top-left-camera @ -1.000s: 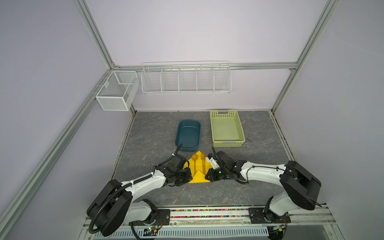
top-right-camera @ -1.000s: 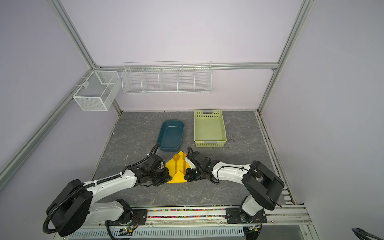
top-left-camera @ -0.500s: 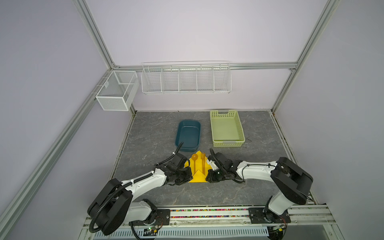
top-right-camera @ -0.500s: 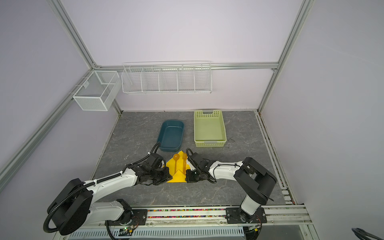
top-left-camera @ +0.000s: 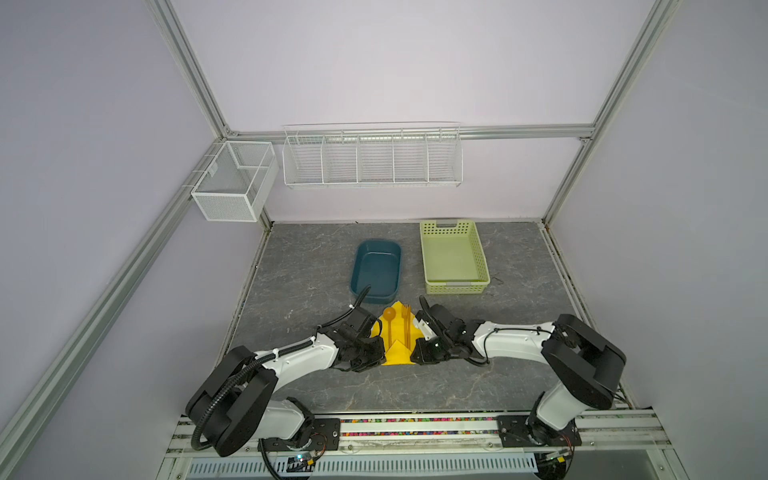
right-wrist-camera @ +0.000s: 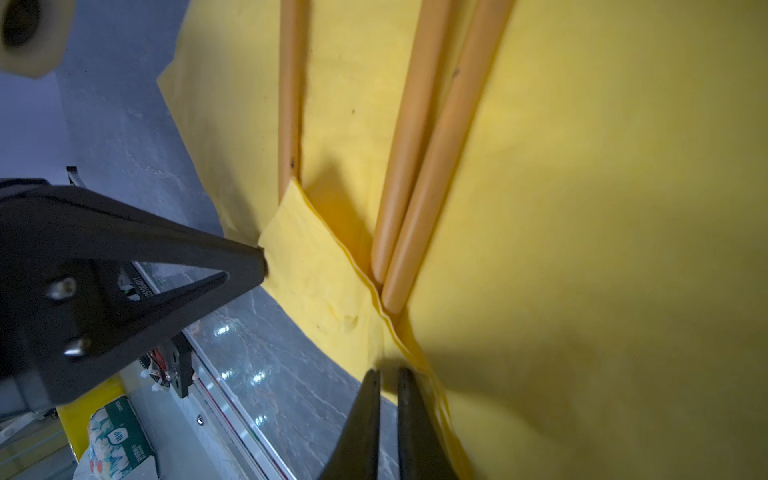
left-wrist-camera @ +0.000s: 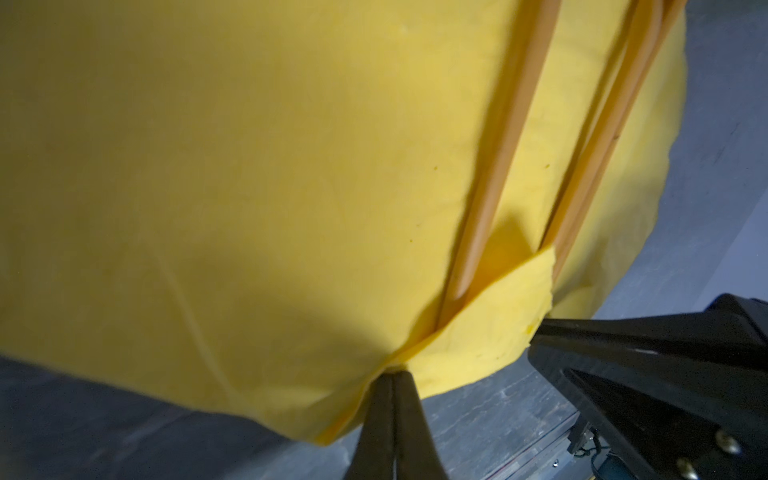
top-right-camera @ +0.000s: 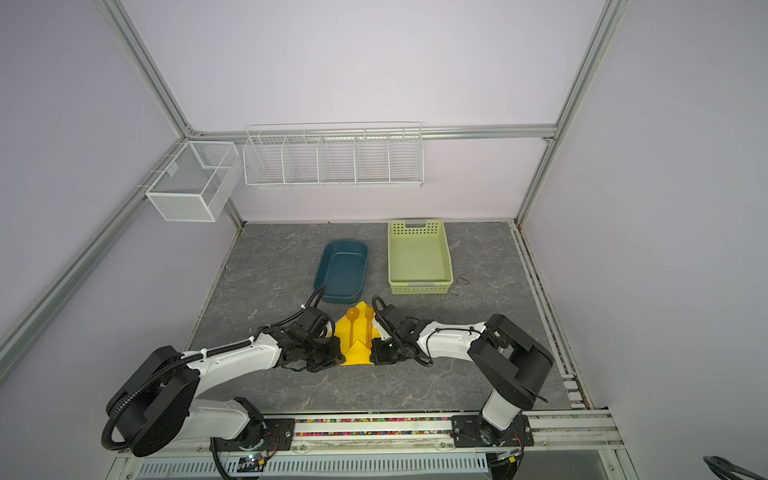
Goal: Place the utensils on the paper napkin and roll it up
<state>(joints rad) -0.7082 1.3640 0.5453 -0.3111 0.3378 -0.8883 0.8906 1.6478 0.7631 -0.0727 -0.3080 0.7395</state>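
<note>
The yellow paper napkin point(top-left-camera: 397, 338) lies on the table between both arms, its near corner folded up over the handle ends. On it lie the utensils, the spoon point(top-left-camera: 390, 315) and the fork point(top-left-camera: 406, 318) side by side. Three orange handles show in the right wrist view, one point(right-wrist-camera: 291, 104) apart from a close pair point(right-wrist-camera: 432, 158). My left gripper point(left-wrist-camera: 392, 374) is shut on the napkin's folded edge point(left-wrist-camera: 478, 332). My right gripper point(right-wrist-camera: 388, 372) stands at the napkin's near edge point(right-wrist-camera: 332, 299) with its jaws a narrow slit apart. The paper runs past one fingertip.
A dark blue tub point(top-left-camera: 376, 270) sits just beyond the napkin, and a pale green perforated basket point(top-left-camera: 453, 257) stands to its right. White wire baskets point(top-left-camera: 372, 160) hang on the back wall. The arms' base rail point(top-left-camera: 415, 419) runs along the table's front edge.
The right arm's elbow has swung inward, and its jaws have parted a little. The left arm has moved a little inward, and the napkin has hardly moved.
</note>
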